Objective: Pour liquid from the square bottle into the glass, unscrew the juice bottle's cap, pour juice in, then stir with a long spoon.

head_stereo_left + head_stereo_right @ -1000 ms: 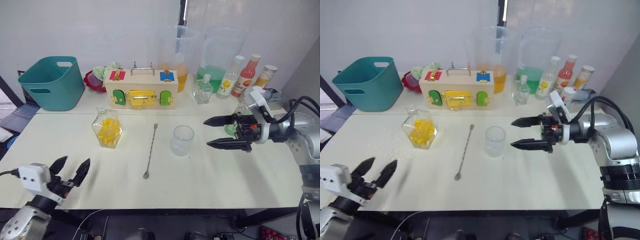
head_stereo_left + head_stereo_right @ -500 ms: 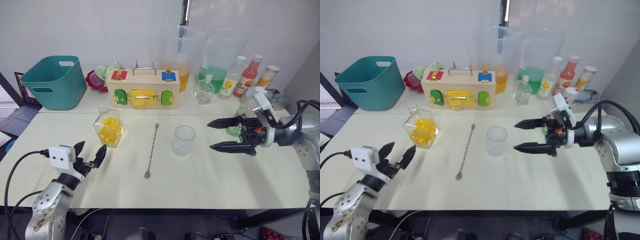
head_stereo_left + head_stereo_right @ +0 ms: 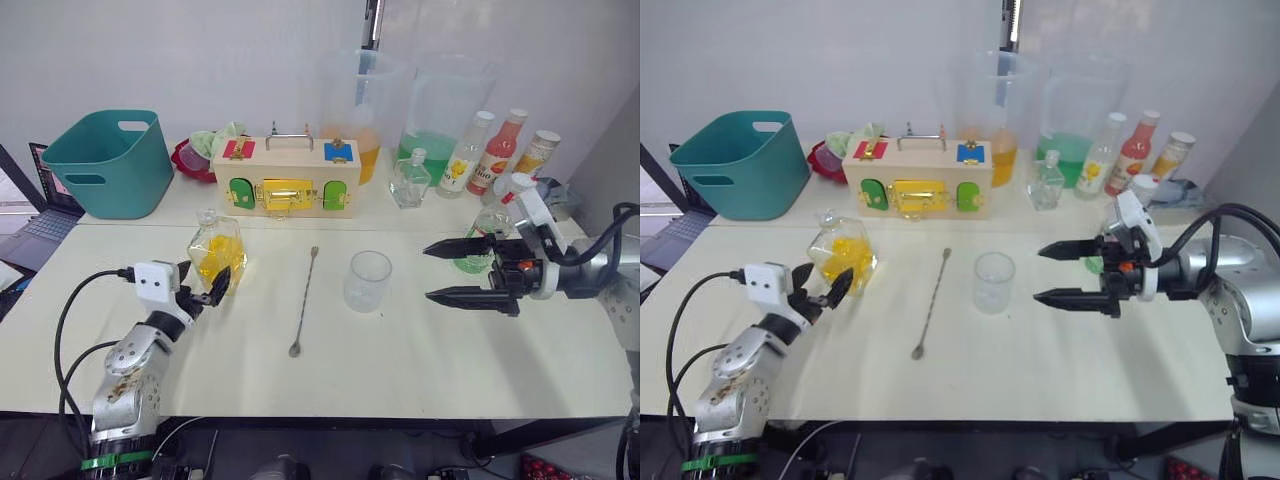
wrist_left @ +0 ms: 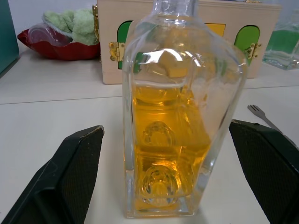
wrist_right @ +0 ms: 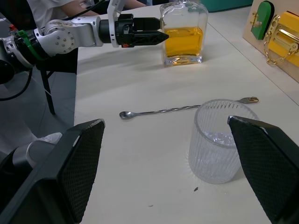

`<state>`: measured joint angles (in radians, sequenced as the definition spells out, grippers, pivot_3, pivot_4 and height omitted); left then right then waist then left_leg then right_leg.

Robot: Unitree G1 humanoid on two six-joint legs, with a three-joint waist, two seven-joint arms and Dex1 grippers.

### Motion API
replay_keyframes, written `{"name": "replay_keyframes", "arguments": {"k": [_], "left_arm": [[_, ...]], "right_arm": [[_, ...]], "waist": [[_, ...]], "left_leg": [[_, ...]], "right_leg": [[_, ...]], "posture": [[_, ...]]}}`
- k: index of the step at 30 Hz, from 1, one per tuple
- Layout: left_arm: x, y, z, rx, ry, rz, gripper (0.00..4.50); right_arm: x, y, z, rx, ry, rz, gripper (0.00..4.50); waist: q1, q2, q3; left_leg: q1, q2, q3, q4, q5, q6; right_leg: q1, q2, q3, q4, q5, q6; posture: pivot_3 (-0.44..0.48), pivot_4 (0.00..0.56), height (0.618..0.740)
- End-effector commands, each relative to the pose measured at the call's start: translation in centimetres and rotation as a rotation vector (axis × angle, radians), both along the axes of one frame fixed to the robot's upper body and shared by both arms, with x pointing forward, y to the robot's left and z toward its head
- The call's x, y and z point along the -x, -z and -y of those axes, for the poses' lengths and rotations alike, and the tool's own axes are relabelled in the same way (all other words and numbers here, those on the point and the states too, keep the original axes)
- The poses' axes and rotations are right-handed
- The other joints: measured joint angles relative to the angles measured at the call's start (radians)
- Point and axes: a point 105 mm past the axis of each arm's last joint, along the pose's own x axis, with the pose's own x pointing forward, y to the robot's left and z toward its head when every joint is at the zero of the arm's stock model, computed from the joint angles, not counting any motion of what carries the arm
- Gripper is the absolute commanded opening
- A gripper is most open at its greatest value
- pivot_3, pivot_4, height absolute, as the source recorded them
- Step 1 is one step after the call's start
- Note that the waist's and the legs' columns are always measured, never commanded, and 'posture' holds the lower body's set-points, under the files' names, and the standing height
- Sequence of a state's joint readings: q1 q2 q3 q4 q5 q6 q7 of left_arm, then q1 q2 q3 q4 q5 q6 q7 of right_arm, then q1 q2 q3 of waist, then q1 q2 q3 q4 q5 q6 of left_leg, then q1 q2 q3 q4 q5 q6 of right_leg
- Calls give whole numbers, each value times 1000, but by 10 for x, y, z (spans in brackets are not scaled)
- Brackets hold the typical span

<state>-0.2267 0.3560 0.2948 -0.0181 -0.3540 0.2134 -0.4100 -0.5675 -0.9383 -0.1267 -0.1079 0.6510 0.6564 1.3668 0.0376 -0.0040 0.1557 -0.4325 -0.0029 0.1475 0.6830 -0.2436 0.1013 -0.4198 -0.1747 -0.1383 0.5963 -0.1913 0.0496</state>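
Note:
The square bottle [image 3: 216, 255], holding yellow liquid, stands upright on the left half of the table. My left gripper [image 3: 204, 284] is open just in front of it, and its fingers [image 4: 77, 172] flank the square bottle [image 4: 174, 126] without touching. The glass [image 3: 367, 281] stands at mid-table, with the long spoon [image 3: 302, 302] lying to its left. My right gripper [image 3: 427, 273] hangs open a little right of the glass, holding nothing. The juice bottle [image 3: 468, 261] stands behind that gripper, partly hidden, its white cap [image 3: 521, 183] on. The right wrist view shows the glass [image 5: 219, 142] and the long spoon [image 5: 187, 109].
A wooden latch box [image 3: 285, 178] and a teal basin [image 3: 105, 160] stand at the back. Two big clear pitchers [image 3: 360, 100] rise behind the box. A small clear bottle [image 3: 407, 180], a yellow-label bottle [image 3: 465, 155] and a red bottle [image 3: 497, 150] line the back right.
My left gripper has risen from the table's near left edge and advanced to the square bottle. My right gripper has drifted slightly to the right, still open.

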Motion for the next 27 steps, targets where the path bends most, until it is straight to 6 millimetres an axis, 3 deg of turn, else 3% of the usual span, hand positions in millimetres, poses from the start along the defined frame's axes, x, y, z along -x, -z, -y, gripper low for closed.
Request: {"name": "replay_keyframes", "arguments": {"k": [1, 10, 16, 22, 27], "left_arm": [[-7, -18, 1, -21, -8, 67, 4500], [-24, -31, 10, -48, -7, 91, 4500], [-36, -16, 6, -9, -26, 3, 4500], [-37, -24, 4, -8, -29, 52, 2785], [-32, -33, 0, -26, -27, 102, 2786]], "right_arm": [[5, -12, 0, -3, -1, 55, 4475], [7, -11, 1, 0, 23, 57, 4475], [4, -12, 0, -28, 53, 58, 4475], [2, -5, 5, -14, 82, 47, 4500], [0, -4, 4, -12, 82, 46, 4500]], "waist": [[0, 0, 0], [0, -1, 0], [0, -1, 0], [0, -1, 0], [0, -2, 0]], "left_leg": [[0, 0, 0, 0, 0, 0], [-1, 0, 0, 1, 0, 0], [-1, 0, 0, 1, 0, 0], [-1, 1, 0, 2, 0, 0], [-2, 1, 0, 3, 0, 0]], "right_leg": [[0, 0, 0, 0, 0, 0], [0, 0, 0, 0, 0, 0], [0, 2, 0, 0, 0, 0], [0, 5, 2, 0, 0, 0], [0, 5, 2, 0, 0, 0]], "posture": [[0, 150, 740], [0, 150, 740], [0, 150, 740], [0, 150, 740], [0, 150, 740]]}}
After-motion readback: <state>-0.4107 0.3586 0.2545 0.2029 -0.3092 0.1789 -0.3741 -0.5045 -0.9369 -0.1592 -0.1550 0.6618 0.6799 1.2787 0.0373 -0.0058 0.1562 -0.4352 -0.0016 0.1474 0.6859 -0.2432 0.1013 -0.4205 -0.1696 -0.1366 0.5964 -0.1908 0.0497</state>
